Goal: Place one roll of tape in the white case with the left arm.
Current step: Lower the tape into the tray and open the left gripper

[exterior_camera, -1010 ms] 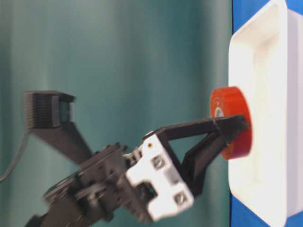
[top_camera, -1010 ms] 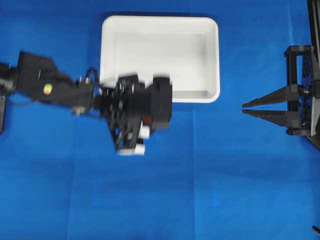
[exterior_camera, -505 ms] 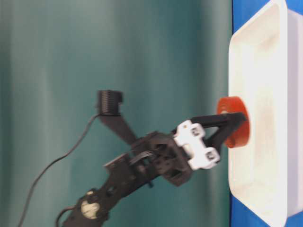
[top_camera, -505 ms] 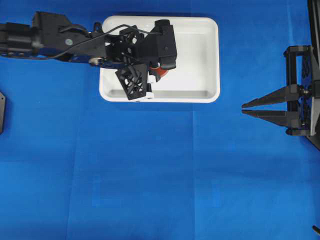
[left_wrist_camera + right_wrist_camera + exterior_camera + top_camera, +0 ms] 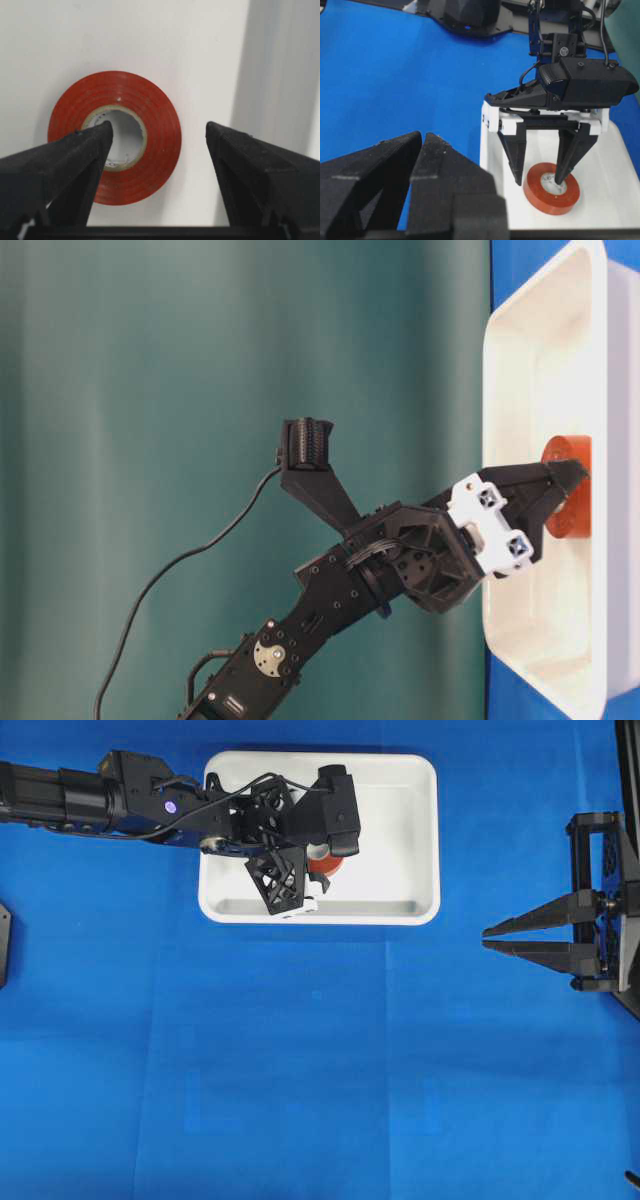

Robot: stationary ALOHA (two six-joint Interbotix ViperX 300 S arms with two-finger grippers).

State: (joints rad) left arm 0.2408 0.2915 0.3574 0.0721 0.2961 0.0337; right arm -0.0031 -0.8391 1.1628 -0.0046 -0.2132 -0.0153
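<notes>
The orange-red roll of tape point(image 5: 327, 869) lies flat on the floor of the white case point(image 5: 437, 840), near its middle. My left gripper point(image 5: 318, 860) is low over it, open and not gripping. In the left wrist view one finger point(image 5: 75, 155) stands in the pale core of the roll of tape point(image 5: 155, 135) and the other finger point(image 5: 240, 160) is apart from it over bare white floor. The right wrist view shows the same: the left gripper point(image 5: 539, 181) straddles one side of the roll of tape point(image 5: 551, 192). My right gripper point(image 5: 487, 937) is shut and empty at the far right.
The blue cloth point(image 5: 320, 1070) covers the table around the white case. The left arm point(image 5: 90, 800) reaches in across the case's left rim. The case wall point(image 5: 280, 75) is close beside the left gripper's free finger.
The left arm carried the roll of tape from in front of the case to over it, lowered it and opened. The roll now lies on the case floor. The right arm has not moved.
</notes>
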